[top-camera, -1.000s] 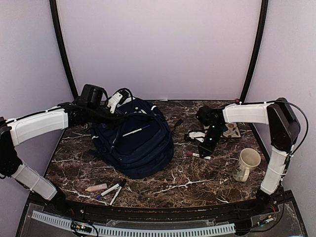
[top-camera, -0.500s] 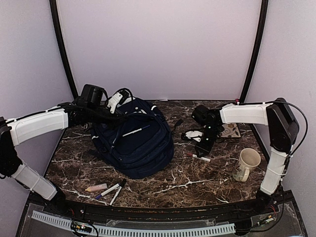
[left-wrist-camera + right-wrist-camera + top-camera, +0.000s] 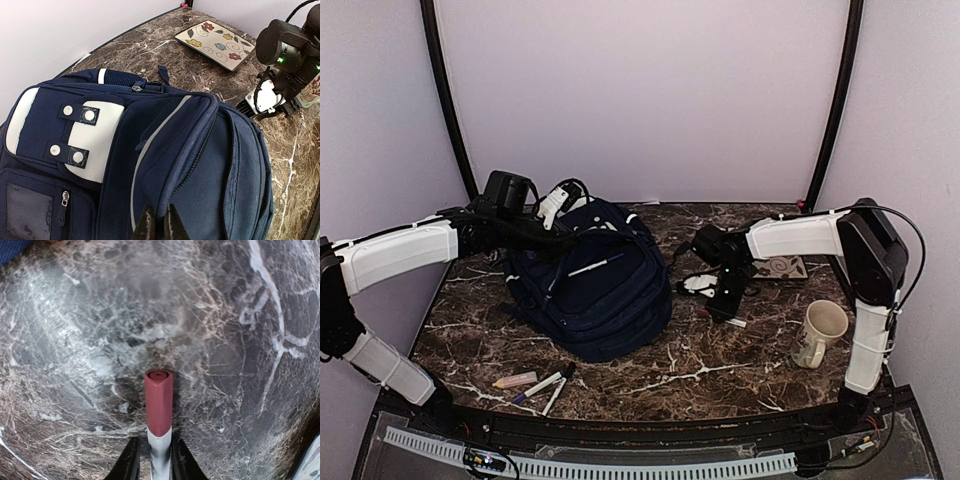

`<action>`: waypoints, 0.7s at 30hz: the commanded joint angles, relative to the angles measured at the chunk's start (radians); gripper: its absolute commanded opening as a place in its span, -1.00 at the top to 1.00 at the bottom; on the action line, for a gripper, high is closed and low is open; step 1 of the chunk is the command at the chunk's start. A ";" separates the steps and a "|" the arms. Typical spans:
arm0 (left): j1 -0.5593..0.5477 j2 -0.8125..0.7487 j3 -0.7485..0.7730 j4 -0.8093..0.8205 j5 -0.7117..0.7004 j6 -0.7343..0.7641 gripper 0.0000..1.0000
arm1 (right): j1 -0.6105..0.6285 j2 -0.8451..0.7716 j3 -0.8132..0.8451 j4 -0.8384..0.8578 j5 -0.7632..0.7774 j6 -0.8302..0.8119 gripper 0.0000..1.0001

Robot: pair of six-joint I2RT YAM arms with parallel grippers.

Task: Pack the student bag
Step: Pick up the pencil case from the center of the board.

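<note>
The student bag (image 3: 605, 300) is a big navy backpack lying at the table's middle left, and it fills the left wrist view (image 3: 215, 165). My left gripper (image 3: 563, 239) reaches over its top and is shut on the edge of its upper flap (image 3: 160, 223). A white pen (image 3: 596, 266) lies on the bag. My right gripper (image 3: 719, 311) is low over the marble just right of the bag. It is closing (image 3: 153, 462) on the white barrel of a marker with a dark red cap (image 3: 159, 400).
A cream mug (image 3: 819, 332) stands at the right. A flowered plate (image 3: 788, 266) lies behind the right arm and shows in the left wrist view (image 3: 215, 44). Two markers (image 3: 547, 384) and a pale highlighter (image 3: 514, 380) lie at the front left.
My right gripper has moved left towards the bag and down onto the red-capped marker. The left arm and the bag have not moved.
</note>
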 commanded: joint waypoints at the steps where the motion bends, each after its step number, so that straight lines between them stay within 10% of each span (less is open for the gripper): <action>1: 0.017 -0.011 0.024 0.031 -0.010 -0.002 1.00 | 0.012 0.020 -0.011 0.013 0.033 -0.002 0.60; 21: 0.017 -0.018 0.028 0.031 0.008 -0.015 1.00 | 0.147 -0.121 0.199 -0.046 -0.017 -0.121 0.86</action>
